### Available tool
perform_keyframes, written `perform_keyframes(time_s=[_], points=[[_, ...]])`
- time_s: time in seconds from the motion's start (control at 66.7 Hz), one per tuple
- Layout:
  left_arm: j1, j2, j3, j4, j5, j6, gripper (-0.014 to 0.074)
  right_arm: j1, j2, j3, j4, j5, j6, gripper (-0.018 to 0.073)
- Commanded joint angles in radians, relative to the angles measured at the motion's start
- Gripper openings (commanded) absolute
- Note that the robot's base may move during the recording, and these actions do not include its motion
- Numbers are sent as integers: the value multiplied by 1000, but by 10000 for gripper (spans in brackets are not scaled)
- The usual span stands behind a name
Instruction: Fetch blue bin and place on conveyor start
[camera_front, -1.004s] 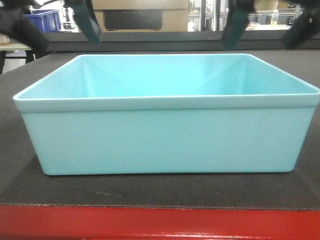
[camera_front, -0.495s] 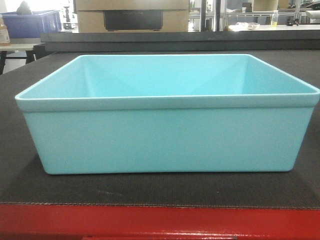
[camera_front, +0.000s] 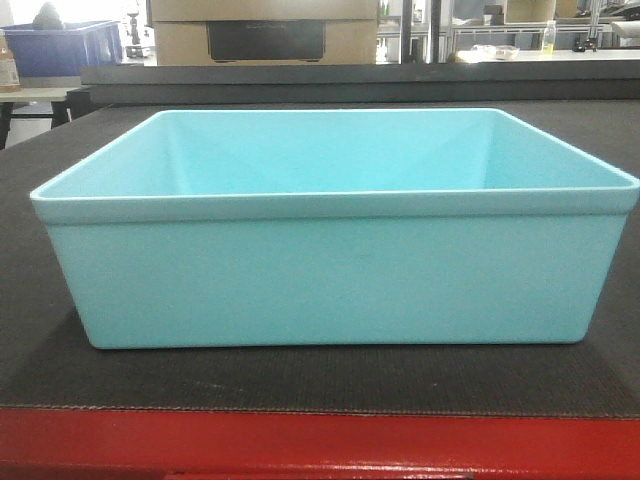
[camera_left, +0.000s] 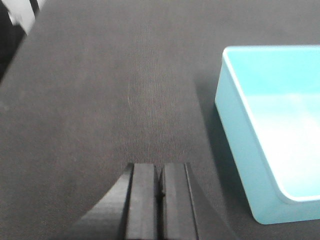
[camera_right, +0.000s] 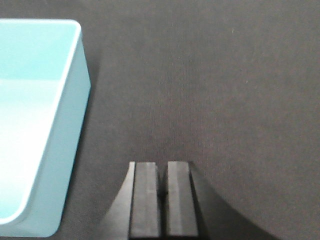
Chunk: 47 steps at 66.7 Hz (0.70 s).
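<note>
— Both arms, which hung over the far rim a second ago, are gone from the front view. And the tub?

— Unmoved: the light turquoise rectangular plastic bin (camera_front: 330, 230) sits flat on the dark grey textured conveyor belt (camera_front: 320, 380), red frame edge (camera_front: 320, 445) at 6 o'clock.

— Left to right?

— Left gripper (camera_left: 160, 185) is clenched, empty, over bare belt, bin at its 3 o'clock. Right gripper (camera_right: 163, 187) is likewise pressed together, holding nothing, bin at its 9 o'clock.
</note>
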<state>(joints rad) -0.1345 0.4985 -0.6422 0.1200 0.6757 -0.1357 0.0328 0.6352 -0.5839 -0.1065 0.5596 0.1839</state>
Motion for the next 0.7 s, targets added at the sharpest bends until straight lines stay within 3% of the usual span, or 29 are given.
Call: perform_keyframes(time_s=[0.0,0.105,0.27,0.69], points=[[2,-111,34,-2,-20,3,-111,1,-129,40,-15,-69,-22,-162],[2,-226,71,-2,-20,3,-111,1,-268,55,-15,-101,-92,-162],[2,-344,106,-2,-42,3,-111,1,-366,55,-15,-134,-97,-162],[2,-367,112,-2,-67,3,-111,1,-371,55,-15,-143,-97,-162]])
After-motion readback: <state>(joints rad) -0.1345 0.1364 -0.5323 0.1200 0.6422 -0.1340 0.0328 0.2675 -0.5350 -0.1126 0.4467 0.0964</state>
